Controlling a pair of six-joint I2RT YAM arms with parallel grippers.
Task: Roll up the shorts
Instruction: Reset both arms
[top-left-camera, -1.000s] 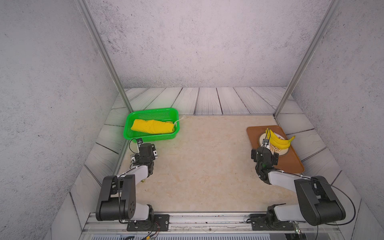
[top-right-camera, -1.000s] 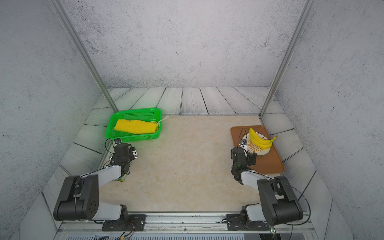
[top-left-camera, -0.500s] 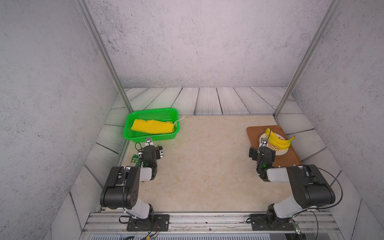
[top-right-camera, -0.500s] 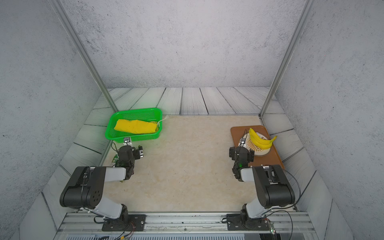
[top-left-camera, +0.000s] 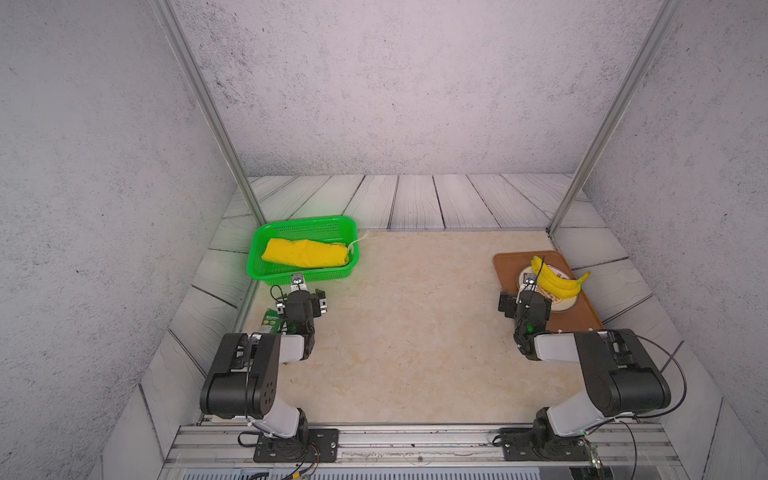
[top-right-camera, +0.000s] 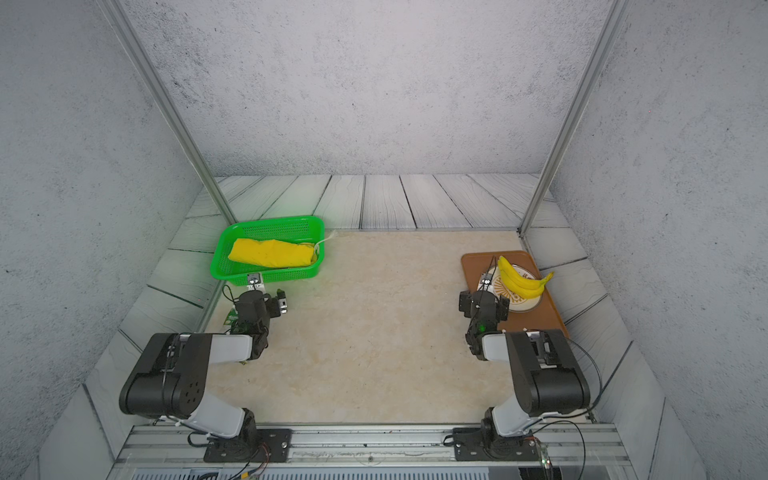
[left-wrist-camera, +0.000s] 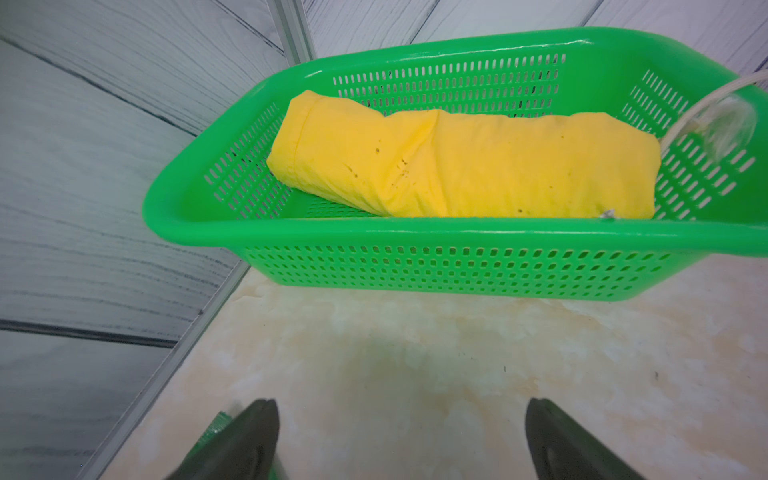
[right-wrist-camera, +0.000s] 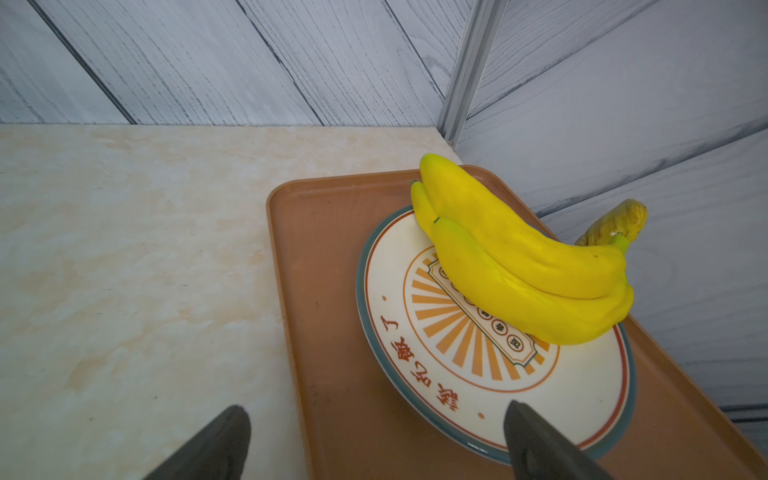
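Your bright yellow fabric shorts (left-wrist-camera: 465, 166) lie rolled into a long bundle inside the green perforated plastic basket (left-wrist-camera: 415, 270), which sits at the far left corner of the pale marbled desk (top-left-camera: 415, 332). A whitish drawstring (left-wrist-camera: 702, 107) trails over the basket's rim at one end of the roll. Your left fingers (left-wrist-camera: 245, 440) are spread wide with nothing between them, low over the desk just short of the basket's near wall and not touching it. A small green packet (top-left-camera: 272, 322) lies on the desk beside that arm's wrist. Your right fingers (right-wrist-camera: 536, 444) stand just as wide apart and hold nothing; one shows over the bare desk, the other over the edge of an oval cream plate with an orange sunburst pattern (right-wrist-camera: 582, 386). That plate sits on a brown rectangular tray (right-wrist-camera: 324, 332) at the desk's right side, and a bunch of yellow bananas (right-wrist-camera: 519, 270) rests on the plate, clear of the fingers.
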